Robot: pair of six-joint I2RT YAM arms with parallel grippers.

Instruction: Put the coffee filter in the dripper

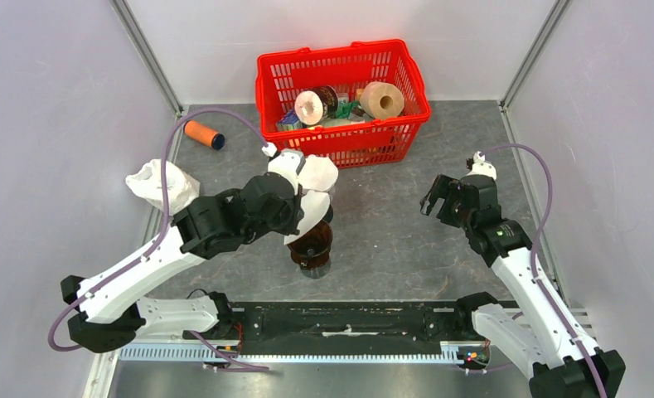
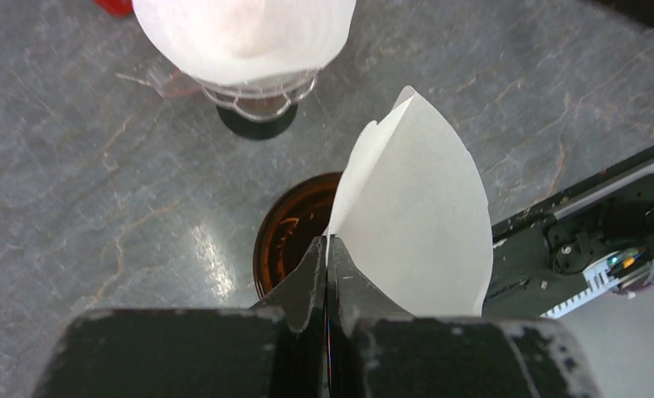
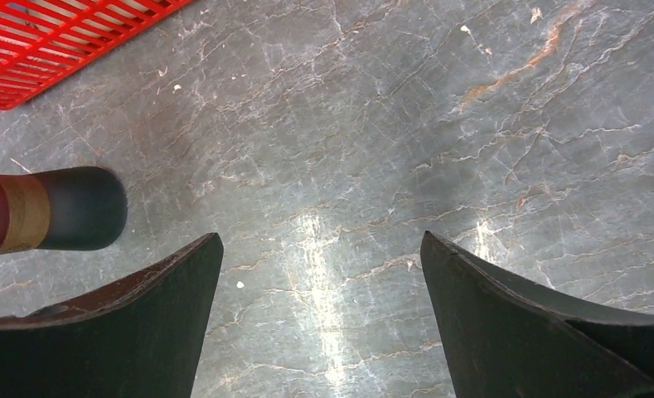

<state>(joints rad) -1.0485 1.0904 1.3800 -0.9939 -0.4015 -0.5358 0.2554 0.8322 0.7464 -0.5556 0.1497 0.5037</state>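
The left gripper (image 2: 327, 245) has its fingers pressed tight together on the lower edge of the coffee filter (image 2: 414, 224), a white folded cone of paper that fans up and out to the right of the fingertips. In the left wrist view the brown dripper (image 2: 293, 228) stands on the grey table (image 2: 99, 166) directly beneath the pinch. Its dark round mouth shows just left of the filter, and the paper hides the right part of the rim. Whether the paper touches the rim cannot be told. Beyond the dripper stands a clear holder (image 2: 257, 89) capped with more white paper (image 2: 244, 29). In the top view this arm reaches in from the left over the middle of the table, in front of the red basket (image 1: 340, 143). The right gripper (image 3: 319, 240) is well apart on the right side, fingers spread wide over bare table, holding and touching nothing.
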